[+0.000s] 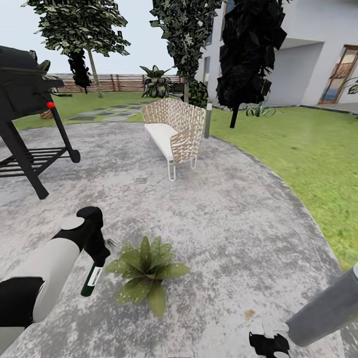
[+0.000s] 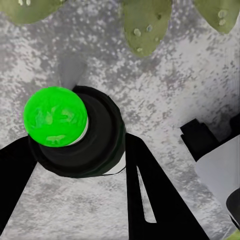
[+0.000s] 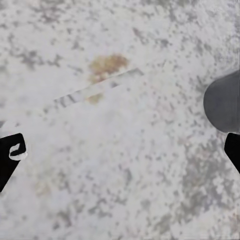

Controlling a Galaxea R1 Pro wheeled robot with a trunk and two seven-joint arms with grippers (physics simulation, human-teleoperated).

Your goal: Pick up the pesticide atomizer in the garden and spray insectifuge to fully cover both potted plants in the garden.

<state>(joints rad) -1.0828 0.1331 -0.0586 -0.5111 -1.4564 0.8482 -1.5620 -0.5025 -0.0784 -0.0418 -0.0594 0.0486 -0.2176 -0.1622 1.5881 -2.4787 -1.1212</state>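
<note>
The left gripper (image 1: 95, 252) was clamped on the pesticide atomizer (image 1: 91, 280), which hung tilted, base lowest, just beside the potted plant (image 1: 147, 271) on the stone patio (image 1: 223, 209). In the left wrist view the bottle's green top (image 2: 55, 116) sat between the two dark fingers (image 2: 145, 190), with droplet-speckled leaves (image 2: 145, 25) beyond it, so spray had apparently already reached this plant. The right gripper (image 1: 269, 344) hung above bare paving with its fingers spread wide apart. To perform the step well, the operator should have kept the nozzle directed at the rosette, swept across all leaves, and held the grip firm. A wicker bench (image 1: 175, 132) and black grill (image 1: 25, 114) stood well apart.
</note>
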